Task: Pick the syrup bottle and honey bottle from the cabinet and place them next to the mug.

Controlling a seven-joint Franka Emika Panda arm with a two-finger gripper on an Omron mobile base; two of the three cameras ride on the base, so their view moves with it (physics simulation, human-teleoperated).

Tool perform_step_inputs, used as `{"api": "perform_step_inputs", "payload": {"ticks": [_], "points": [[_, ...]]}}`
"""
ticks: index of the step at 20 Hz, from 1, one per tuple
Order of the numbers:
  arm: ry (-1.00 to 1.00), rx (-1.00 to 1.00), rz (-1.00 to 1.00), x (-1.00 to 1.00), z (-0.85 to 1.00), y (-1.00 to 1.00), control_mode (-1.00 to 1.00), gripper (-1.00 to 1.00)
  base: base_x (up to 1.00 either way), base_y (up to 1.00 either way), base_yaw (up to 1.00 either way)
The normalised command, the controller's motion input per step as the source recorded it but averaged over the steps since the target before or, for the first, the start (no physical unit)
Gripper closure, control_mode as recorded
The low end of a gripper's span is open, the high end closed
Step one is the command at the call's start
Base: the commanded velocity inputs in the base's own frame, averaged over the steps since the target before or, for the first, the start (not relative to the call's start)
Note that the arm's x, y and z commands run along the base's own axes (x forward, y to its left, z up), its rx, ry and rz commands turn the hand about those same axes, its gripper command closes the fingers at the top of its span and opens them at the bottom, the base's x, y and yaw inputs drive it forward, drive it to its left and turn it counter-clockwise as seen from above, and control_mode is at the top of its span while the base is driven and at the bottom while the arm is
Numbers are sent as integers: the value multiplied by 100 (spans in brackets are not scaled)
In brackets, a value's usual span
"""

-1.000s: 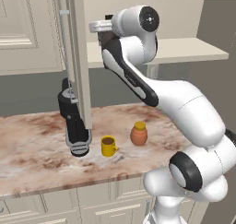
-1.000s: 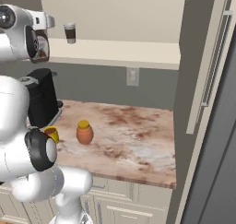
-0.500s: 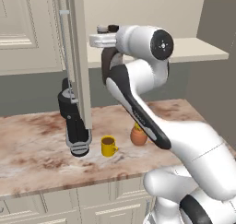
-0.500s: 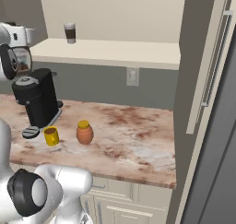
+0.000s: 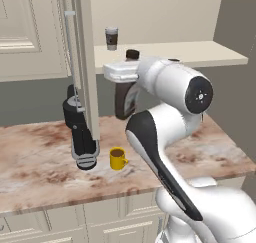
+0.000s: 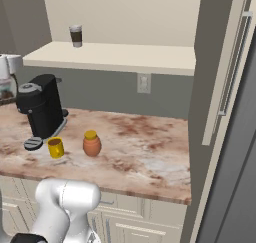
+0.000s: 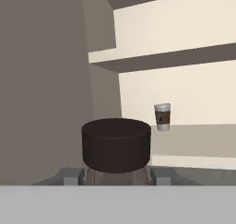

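1. Marbled brown countertop (image 6: pixel 150 147) carries the small yellow mug (image 6: pixel 55 147) beside the squat orange honey bottle (image 6: pixel 92 144).
2. Gripper (image 7: pixel 117 178) fingers pinch the dark-capped brown syrup bottle (image 7: pixel 116 147), held near the cream cabinet's pale shelf (image 5: pixel 200 53).

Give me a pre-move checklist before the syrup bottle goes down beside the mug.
1. Tool shut on the syrup bottle: ok, fingers flank it just below the dark cap.
2. Bottle out of the cabinet: ok, it hangs in front of the shelf edge.
3. Honey bottle already beside the mug: ok, standing upright.
4. Free counter near the mug: ok, bare marble to the honey bottle's far side.
5. Coffee machine clear of the drop spot: ok, it stands to the mug's left.
6. Paper cup undisturbed on the shelf: ok.
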Motion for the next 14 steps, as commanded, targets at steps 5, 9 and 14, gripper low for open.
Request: {"api": "perform_step_inputs", "payload": {"ticks": [5, 9, 14], "points": [[-3, 5, 0, -100, -51, -2, -100, 100, 0, 0, 0], [-6, 5, 0, -100, -57, -7, -100, 100, 0, 0, 0], [-6, 5, 0, -100, -55, -13, -100, 100, 0, 0, 0]]}}
